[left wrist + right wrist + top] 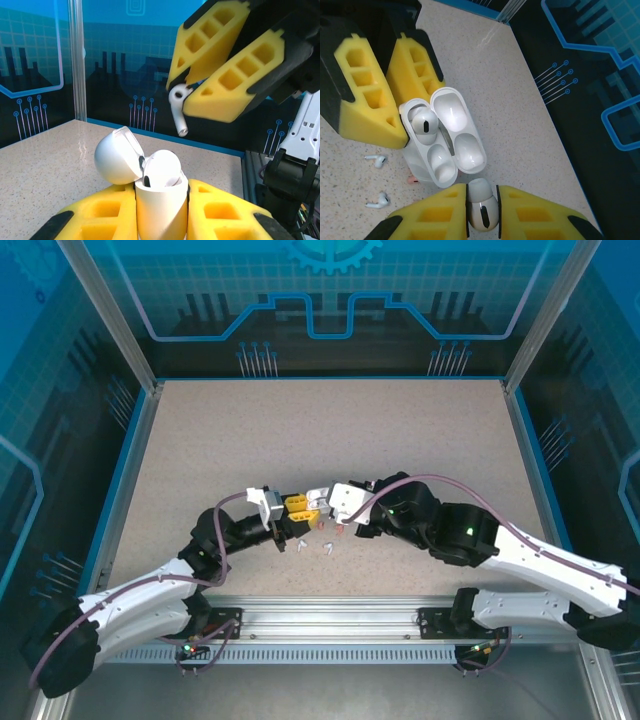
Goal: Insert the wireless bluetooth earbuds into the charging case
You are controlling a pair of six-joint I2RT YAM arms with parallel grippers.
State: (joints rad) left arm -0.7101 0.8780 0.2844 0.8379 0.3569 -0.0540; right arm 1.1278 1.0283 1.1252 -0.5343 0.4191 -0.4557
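Right wrist: insertion is being staged, white earbud (481, 210) pinched in the right hand (482, 195), open charging case (426, 161) clamped in the left hand (161, 215); stem-down alignment over the empty well (442, 167) is likely needed.

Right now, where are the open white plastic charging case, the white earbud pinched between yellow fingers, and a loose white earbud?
Open white charging case (454, 114): right wrist view, lid interior.
Pinched white earbud (179, 119): left wrist view, its stem.
Loose white earbud (376, 160): right wrist view, body.
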